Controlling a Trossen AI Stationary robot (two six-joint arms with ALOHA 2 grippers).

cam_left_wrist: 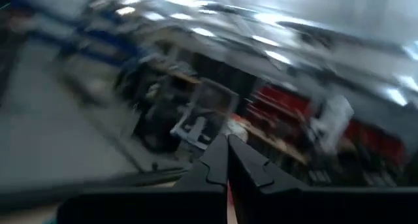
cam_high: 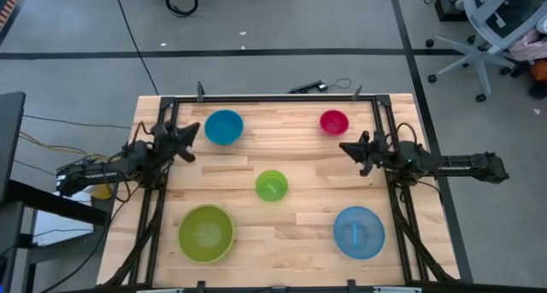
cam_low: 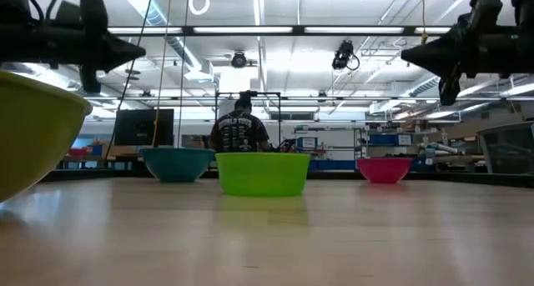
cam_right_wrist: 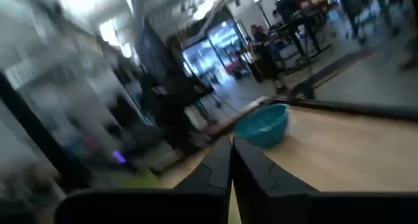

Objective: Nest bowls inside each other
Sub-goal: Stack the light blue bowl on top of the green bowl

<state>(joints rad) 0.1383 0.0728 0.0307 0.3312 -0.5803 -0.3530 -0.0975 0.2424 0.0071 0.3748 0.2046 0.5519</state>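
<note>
Five bowls stand apart on the wooden table, each on its base: a medium blue bowl (cam_high: 224,126) far left, a magenta bowl (cam_high: 334,121) far right, a small green bowl (cam_high: 272,185) in the middle, a large yellow-green bowl (cam_high: 206,233) near left, a large light blue bowl (cam_high: 358,231) near right. My left gripper (cam_high: 198,131) is shut, raised at the table's left edge beside the medium blue bowl. My right gripper (cam_high: 344,146) is shut, raised at the right edge, below the magenta bowl in the high view. Neither touches a bowl.
A black metal frame (cam_high: 273,97) runs along the table's far edge and sides. Beyond the table a person (cam_low: 242,127) stands at a bench, back turned. Office chairs (cam_high: 487,28) stand on the floor at the far right.
</note>
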